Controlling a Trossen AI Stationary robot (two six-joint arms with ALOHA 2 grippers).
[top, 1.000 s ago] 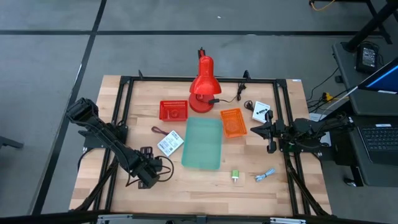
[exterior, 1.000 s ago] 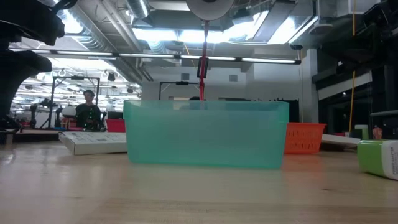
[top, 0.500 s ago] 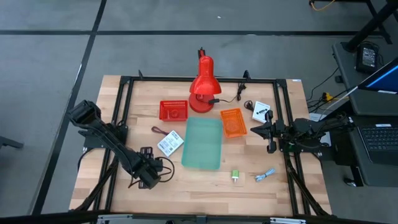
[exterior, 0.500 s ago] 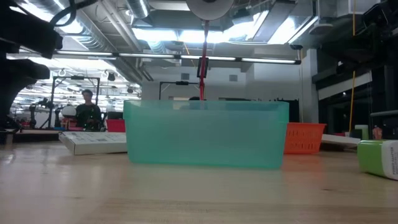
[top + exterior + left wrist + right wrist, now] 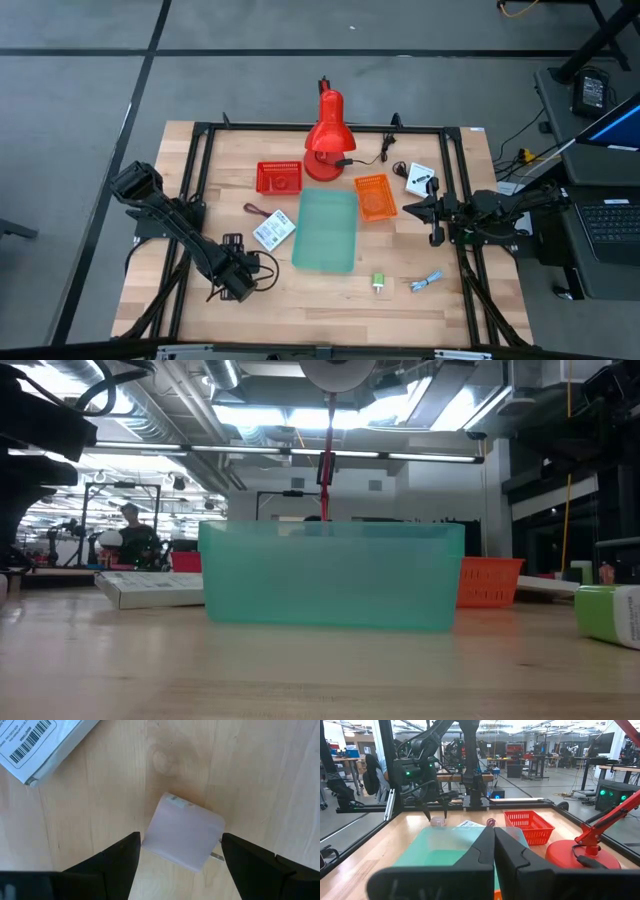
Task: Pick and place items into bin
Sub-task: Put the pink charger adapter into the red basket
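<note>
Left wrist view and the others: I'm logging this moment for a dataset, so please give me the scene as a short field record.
left gripper: open, fingers either side of the pink cube, over the table
right gripper: shut, waiting at the table's right side
teal bin: table centre, nothing visible inside
white packet: lying beside the cube
green block: in front of the bin

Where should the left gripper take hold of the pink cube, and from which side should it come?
From straight above, on its two opposite flat sides. The pink cube lies flat on the table, already between the open fingers of the left gripper.
</note>
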